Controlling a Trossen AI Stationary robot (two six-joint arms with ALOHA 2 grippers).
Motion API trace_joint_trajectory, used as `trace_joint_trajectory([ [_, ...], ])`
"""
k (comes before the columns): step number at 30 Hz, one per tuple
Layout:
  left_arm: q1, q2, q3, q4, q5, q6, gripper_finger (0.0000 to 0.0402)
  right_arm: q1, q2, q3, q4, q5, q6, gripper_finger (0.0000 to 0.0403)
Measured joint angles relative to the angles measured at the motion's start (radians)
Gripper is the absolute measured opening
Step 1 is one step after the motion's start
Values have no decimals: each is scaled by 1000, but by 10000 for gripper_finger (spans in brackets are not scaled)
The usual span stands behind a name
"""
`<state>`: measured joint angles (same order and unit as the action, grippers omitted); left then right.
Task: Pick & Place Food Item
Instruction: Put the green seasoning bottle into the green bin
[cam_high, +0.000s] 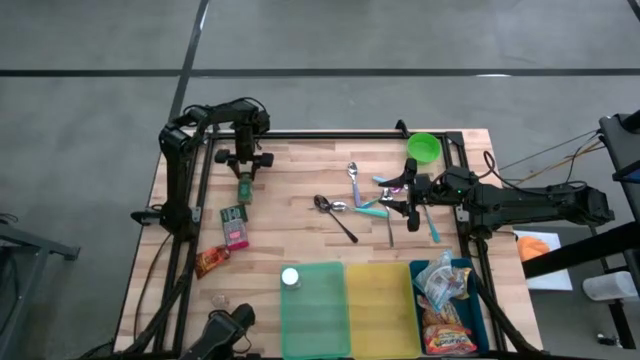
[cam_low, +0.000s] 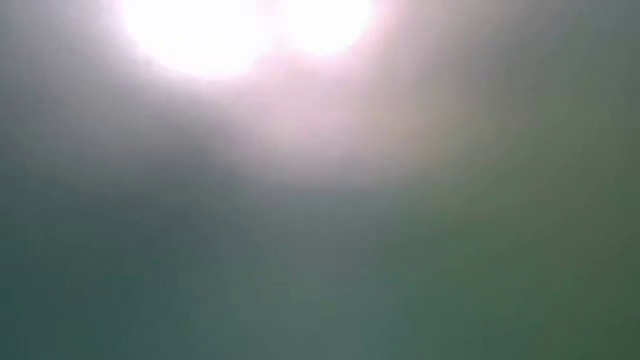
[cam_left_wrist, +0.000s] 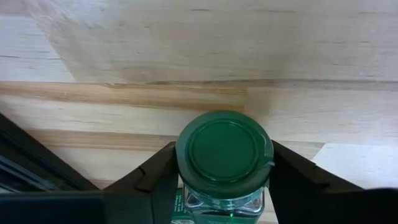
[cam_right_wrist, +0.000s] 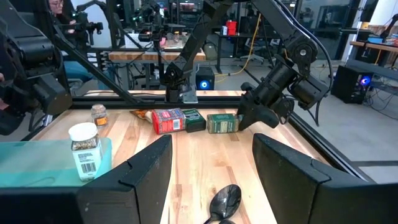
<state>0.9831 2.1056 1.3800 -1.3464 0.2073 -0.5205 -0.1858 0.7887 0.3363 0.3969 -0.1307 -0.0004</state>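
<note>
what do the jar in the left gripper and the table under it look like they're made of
The jar: clear body, glass or hard plastic, hard to say which; you can see through its shoulders. Its lid looks like matte green plastic, with a moulded ring on top. The left gripper has its fingers against both sides. The table: pale wood planks, satin finish, with visible grain and seams.

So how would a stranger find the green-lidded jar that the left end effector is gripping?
Start at the wooden table's far left corner, where the left end effector points down. Between its dark fingers lies a small clear glass jar with a round dark green lid. Unlike the flat green box and pink box nearby, it is gripped and lidded.
</note>
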Motion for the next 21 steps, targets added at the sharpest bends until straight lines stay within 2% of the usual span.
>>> trace_joint_trajectory([
  [10,0,-27,0,3,-1,-4,189,0,0,0,0,0,0,221],
  [21,-42,-174,0,-4,-10,-36,189,0,0,0,0,0,0,221],
])
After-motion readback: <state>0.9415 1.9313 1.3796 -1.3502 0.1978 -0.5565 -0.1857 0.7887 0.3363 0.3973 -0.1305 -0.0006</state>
